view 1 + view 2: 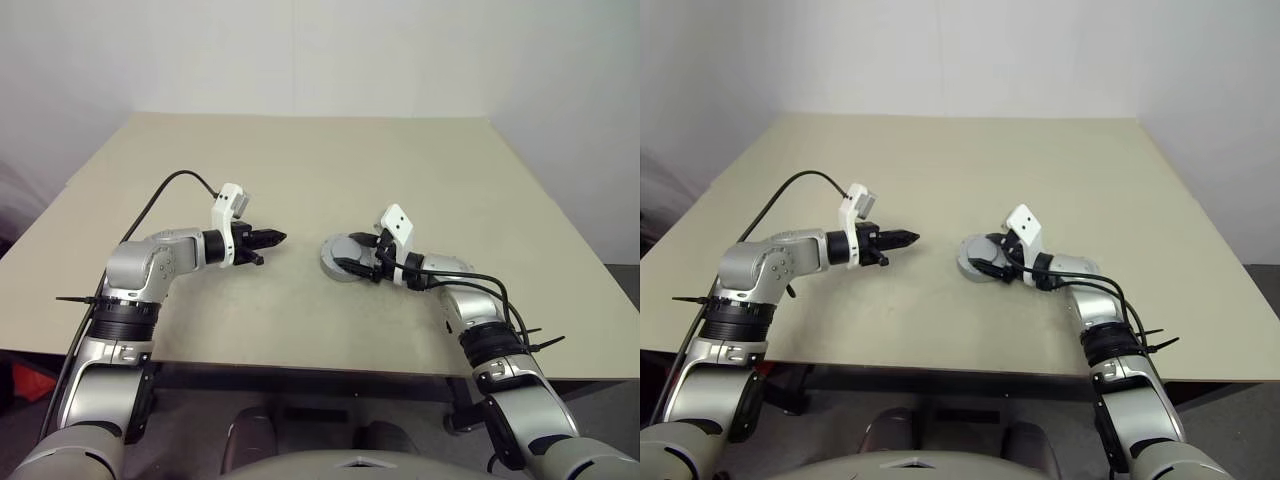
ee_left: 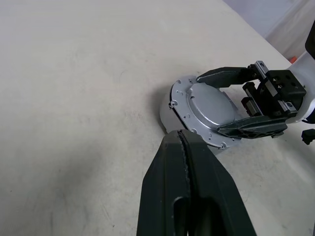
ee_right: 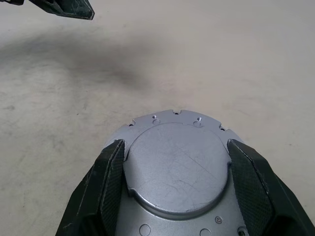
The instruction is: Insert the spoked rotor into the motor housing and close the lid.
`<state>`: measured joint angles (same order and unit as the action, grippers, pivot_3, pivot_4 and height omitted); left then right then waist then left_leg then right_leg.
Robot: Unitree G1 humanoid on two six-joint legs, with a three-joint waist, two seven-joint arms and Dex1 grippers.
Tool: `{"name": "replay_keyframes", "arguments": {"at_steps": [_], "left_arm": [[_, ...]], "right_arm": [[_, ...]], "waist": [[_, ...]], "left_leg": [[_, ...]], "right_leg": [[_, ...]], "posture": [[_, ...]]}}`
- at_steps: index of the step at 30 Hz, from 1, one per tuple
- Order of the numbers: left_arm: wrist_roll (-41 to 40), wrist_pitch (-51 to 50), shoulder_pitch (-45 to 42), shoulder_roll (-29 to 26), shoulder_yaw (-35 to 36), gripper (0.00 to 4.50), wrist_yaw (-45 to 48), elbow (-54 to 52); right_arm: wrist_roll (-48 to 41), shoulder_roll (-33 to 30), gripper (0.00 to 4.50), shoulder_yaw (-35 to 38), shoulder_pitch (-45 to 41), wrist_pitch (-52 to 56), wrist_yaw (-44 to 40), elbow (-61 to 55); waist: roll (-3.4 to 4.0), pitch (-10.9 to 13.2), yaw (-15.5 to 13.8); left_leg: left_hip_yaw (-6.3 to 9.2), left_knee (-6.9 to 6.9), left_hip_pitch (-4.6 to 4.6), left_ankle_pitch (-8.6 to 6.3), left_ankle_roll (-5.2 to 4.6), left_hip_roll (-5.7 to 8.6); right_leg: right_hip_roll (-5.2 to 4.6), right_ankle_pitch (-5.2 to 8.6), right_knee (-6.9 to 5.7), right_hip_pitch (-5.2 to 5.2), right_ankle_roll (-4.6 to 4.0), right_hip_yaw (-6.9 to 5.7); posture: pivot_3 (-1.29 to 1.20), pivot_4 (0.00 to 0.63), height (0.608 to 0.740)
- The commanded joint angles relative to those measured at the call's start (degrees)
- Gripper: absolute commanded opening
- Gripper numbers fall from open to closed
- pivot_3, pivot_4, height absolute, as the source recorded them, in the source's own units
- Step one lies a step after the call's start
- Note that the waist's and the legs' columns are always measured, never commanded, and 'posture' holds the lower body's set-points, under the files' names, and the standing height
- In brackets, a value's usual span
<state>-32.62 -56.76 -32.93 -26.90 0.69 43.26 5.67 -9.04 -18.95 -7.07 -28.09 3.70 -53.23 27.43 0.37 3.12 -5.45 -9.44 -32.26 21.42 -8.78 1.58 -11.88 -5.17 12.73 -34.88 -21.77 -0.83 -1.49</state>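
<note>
The right pincer (image 1: 352,252) gripped the lidded motor housing (image 1: 340,258) on the bench (image 1: 300,170); the left pincer (image 1: 272,239) hung clenched, empty, nearby.

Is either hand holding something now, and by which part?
The right hand holds the closed motor housing on the table, fingers on opposite sides of its round lid. The left hand is shut, empty.

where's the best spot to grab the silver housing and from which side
Likely across its round rim, coming in level from the right, one finger on each opposite side. It lies flat on the table with a smooth lid on top, and the right hand already straddles it that way.
</note>
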Motion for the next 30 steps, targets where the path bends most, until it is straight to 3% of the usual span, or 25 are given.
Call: {"name": "replay_keyframes", "arguments": {"at_steps": [1, 9, 15, 22, 30], "left_arm": [[-0.93, 0.27, -0.51, -0.13, 1.51, 0.00, 0.04, -2.07], [-0.95, 0.32, -0.54, 0.08, 1.61, 0.00, -0.08, -1.97], [-1.07, 0.10, -0.45, 0.37, 1.62, 0.00, -0.30, -2.27], [-1.09, 0.04, -0.57, 0.50, 1.76, 0.00, -0.41, -2.14], [-3.32, -4.19, -4.31, 8.06, 2.91, 0.00, -4.36, 1.05]], "right_arm": [[1.98, -0.89, 3.18, -1.17, 0.87, 1.12, 0.17, 1.73], [2.83, -2.62, 3.18, -2.30, 1.51, 2.55, -0.58, 1.47], [5.80, -3.30, 3.18, -3.69, -0.07, 3.74, 3.55, 4.90], [5.74, -3.58, 3.18, -4.32, -0.44, 3.70, 3.85, 5.55], [5.69, -3.56, 3.18, -4.43, -0.83, 3.34, 3.74, 5.79]], "waist": [[0.00, 0.00, 0.00], [0.00, -0.01, -0.10], [-0.03, -0.03, -0.03], [-0.03, -0.03, -0.06], [-0.04, -0.04, -0.08]], "left_leg": [[0.00, 0.00, 0.00, 0.00, 0.00, 0.00], [0.00, 0.01, 0.00, 0.00, -0.01, 0.02], [0.00, 0.02, -0.16, -0.02, -0.02, 0.03], [0.02, 0.03, -0.48, -0.03, -0.02, 0.05], [0.06, 0.03, -0.44, -0.03, -0.02, 0.09]], "right_leg": [[0.00, 0.00, 0.00, 0.00, 0.00, 0.00], [-0.02, 0.00, 0.05, 0.05, 0.00, 0.00], [-0.03, 0.01, 0.10, 0.25, 0.01, -0.01], [-0.05, 0.30, 0.18, 0.56, 0.50, 0.02], [-0.15, 0.31, 0.27, 0.60, 0.52, 0.05]], "posture": [[0.00, 0.000, 0.740], [0.00, 0.000, 0.740], [0.00, 0.000, 0.740], [0.00, 0.000, 0.740], [0.00, 0.000, 0.740]]}}
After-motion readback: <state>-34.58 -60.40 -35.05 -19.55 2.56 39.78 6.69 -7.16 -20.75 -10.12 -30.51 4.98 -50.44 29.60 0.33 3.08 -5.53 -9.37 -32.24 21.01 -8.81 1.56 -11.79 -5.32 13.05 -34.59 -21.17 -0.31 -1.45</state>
